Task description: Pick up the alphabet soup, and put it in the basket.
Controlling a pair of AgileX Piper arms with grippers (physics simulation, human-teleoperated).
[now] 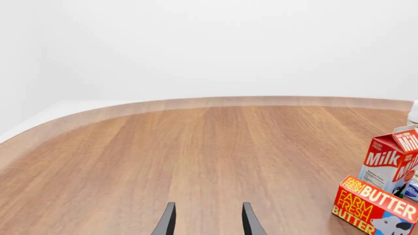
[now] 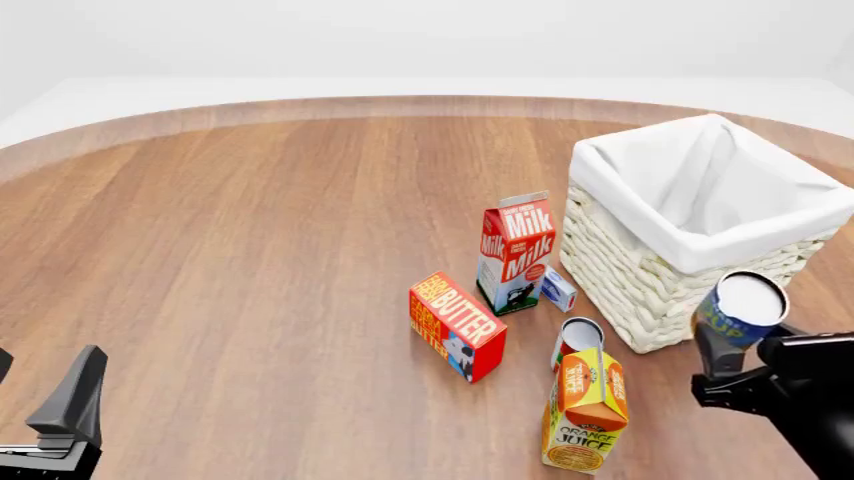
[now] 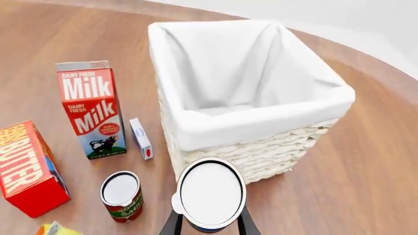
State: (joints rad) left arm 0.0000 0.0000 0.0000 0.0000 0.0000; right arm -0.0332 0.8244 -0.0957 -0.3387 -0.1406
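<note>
The alphabet soup point(image 2: 741, 310), a blue-labelled can with a silver top, is held off the table in my right gripper point(image 2: 735, 342), which is shut on it. In the right wrist view the can's top point(image 3: 210, 193) sits between the fingers point(image 3: 171, 224), just outside the near wall of the basket point(image 3: 261, 152). The basket point(image 2: 627, 270), cream wicker with a white liner, stands at the right and its inside shows only the liner. My left gripper point(image 2: 67, 410) is open and empty at the near left, far from everything; its fingers point(image 1: 166, 221) show over bare wood.
A milk carton point(image 2: 515, 250), a butter box point(image 2: 457, 325), a small white box point(image 2: 558, 290), a red-labelled can point(image 2: 579, 340) and an orange juice carton point(image 2: 585, 408) stand left of the basket. The milk point(image 1: 392, 159) and butter point(image 1: 372, 205) show in the left wrist view.
</note>
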